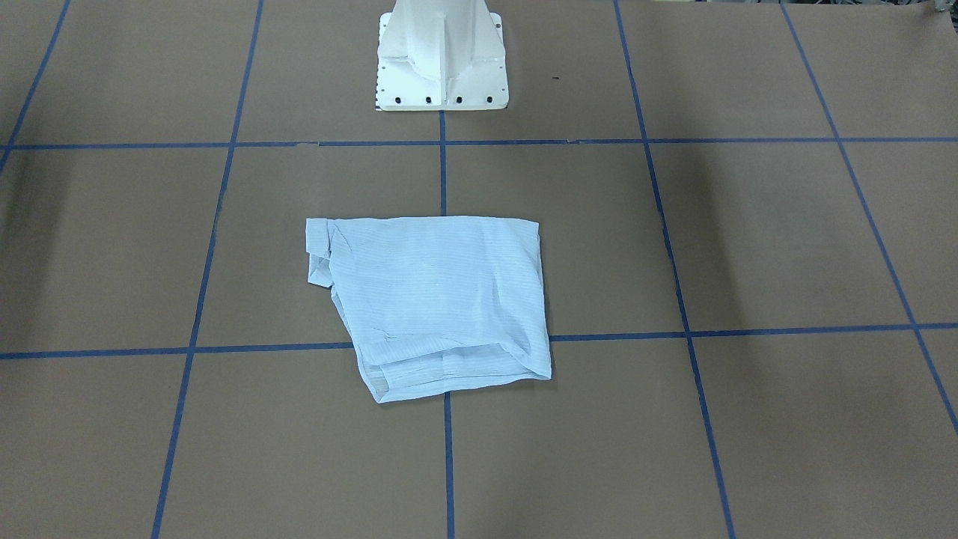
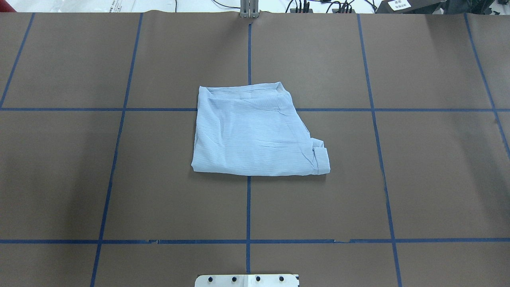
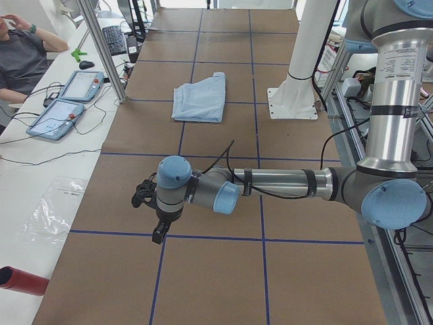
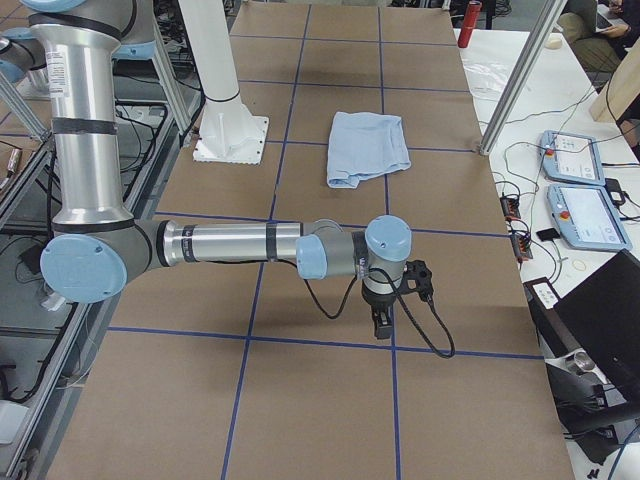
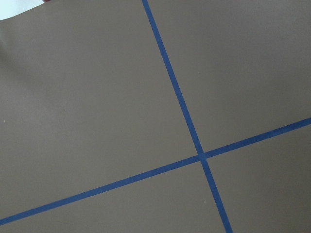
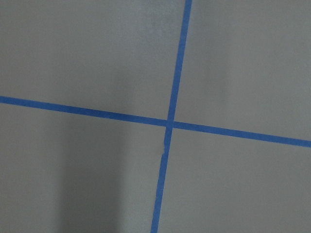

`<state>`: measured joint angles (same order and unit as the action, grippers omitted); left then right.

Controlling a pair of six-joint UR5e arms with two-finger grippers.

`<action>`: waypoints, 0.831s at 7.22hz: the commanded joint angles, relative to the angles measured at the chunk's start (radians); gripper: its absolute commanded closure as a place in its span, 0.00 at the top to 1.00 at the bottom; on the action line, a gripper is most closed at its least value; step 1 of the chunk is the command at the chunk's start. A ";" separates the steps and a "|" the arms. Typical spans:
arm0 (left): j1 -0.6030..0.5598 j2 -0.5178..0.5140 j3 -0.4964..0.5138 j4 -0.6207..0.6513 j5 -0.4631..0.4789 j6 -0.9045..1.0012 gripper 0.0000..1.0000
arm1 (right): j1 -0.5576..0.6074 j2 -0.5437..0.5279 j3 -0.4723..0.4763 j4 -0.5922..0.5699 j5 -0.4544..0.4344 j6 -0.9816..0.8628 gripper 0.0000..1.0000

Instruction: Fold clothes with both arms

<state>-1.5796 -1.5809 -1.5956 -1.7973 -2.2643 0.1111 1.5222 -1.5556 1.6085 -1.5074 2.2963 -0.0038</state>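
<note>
A robotics laboratory, arranged around one large test table.
The wide table covered with brown paper [image 2: 438, 179] is marked with a grid of blue tape lines [image 2: 248, 207], a white metal pedestal [image 1: 441, 60] is bolted on it, and silver-grey robot arms with light blue joint caps [image 3: 277, 183] reach over it. Beside it, a long white bench [image 3: 27, 152] holds two grey control pendants with screens [image 3: 81, 86], a black keyboard [image 3: 115, 40] and loose cables, near a seated person in a grey shirt [image 3: 24, 57].

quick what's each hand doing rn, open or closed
Left hand: cannot be told; away from the shirt.
Right hand: cannot be told; also away from the shirt.
</note>
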 commanded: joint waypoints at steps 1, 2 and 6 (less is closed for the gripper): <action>0.004 0.007 -0.153 0.239 0.002 -0.106 1.00 | 0.036 -0.009 0.014 -0.057 0.026 0.018 1.00; 0.004 0.030 -0.155 0.243 -0.004 -0.122 1.00 | 0.059 -0.017 0.016 -0.089 0.090 0.018 1.00; 0.007 0.044 -0.155 0.239 -0.005 -0.119 1.00 | 0.069 -0.174 0.188 -0.051 0.028 0.174 1.00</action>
<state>-1.5737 -1.5376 -1.7491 -1.5591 -2.2699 -0.0081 1.5900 -1.6786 1.7584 -1.5800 2.3508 0.1536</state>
